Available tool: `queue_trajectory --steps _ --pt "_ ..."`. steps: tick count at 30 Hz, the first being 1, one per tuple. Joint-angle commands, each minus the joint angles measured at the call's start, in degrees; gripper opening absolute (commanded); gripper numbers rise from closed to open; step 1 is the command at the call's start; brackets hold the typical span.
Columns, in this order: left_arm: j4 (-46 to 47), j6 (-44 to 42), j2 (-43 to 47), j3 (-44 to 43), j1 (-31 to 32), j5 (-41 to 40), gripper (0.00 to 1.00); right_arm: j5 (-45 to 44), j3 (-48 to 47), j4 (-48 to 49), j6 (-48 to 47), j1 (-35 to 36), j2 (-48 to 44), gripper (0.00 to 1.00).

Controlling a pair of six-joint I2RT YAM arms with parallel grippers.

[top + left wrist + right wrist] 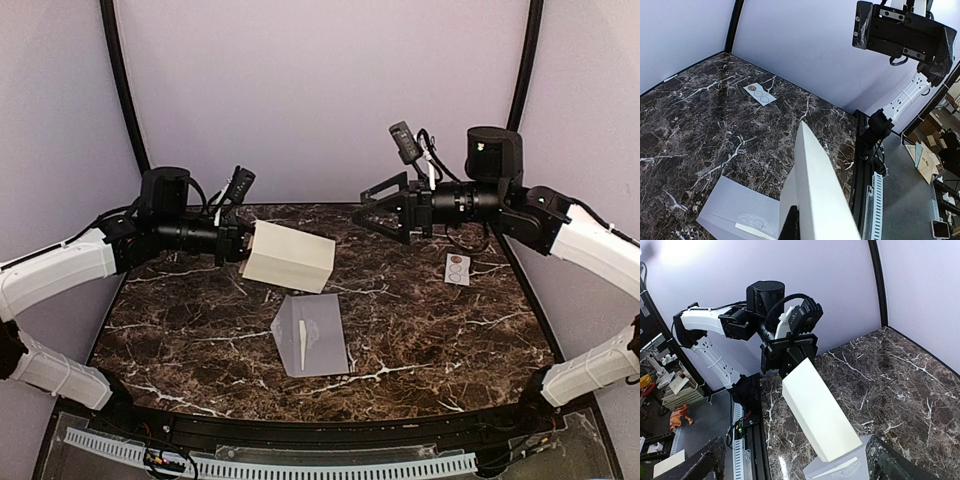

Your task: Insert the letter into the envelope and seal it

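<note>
The left claw [243,243], apparently clamped, holds a cream folded paper letter [290,258] above the desk [430,330]. The right claw [360,212] stands wide apart, empty.

left gripper [247,245]: I have it clamped on the cream letter [290,258], held off the table [180,330], left of centre.
right gripper [357,210]: my jaws stand spread, right of the letter, apart.
envelope [312,335]: flat, nearer than the letter.
sticker sheet [457,269]: right side.
</note>
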State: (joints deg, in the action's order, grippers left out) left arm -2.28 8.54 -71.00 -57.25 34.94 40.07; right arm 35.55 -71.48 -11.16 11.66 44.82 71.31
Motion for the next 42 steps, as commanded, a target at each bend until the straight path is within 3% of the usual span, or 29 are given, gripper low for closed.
queue_trajectory --steps 1,13,26,32,37,42 --pt "-6.39 -7.87 -2.89 -3.73 0.22 5.23 0.00 -3.47 0.18 2.32 0.39 -0.25 1.64 0.94" --pt "-7.33 -10.66 -4.36 -2.49 1.72 14.46 0.00 0.45 -8.64 -11.39 -6.22 4.76 16.03 0.85" --pt "-9.86 -11.88 -6.75 -3.88 3.18 17.31 0.00 10.35 -14.34 -15.95 -8.74 6.70 23.27 0.53" --pt "-9.69 -11.61 -7.16 -3.91 3.16 19.11 0.00 11.48 -15.52 -16.84 -9.34 7.94 25.66 0.48" --pt "-9.84 -11.65 -7.30 -3.92 3.21 18.84 0.00 12.05 -16.14 -16.88 -9.56 8.26 26.72 0.34" --pt "-10.03 -11.70 -7.26 -4.04 3.21 17.11 0.00 12.10 -16.54 -16.93 -9.59 8.32 27.13 0.10"
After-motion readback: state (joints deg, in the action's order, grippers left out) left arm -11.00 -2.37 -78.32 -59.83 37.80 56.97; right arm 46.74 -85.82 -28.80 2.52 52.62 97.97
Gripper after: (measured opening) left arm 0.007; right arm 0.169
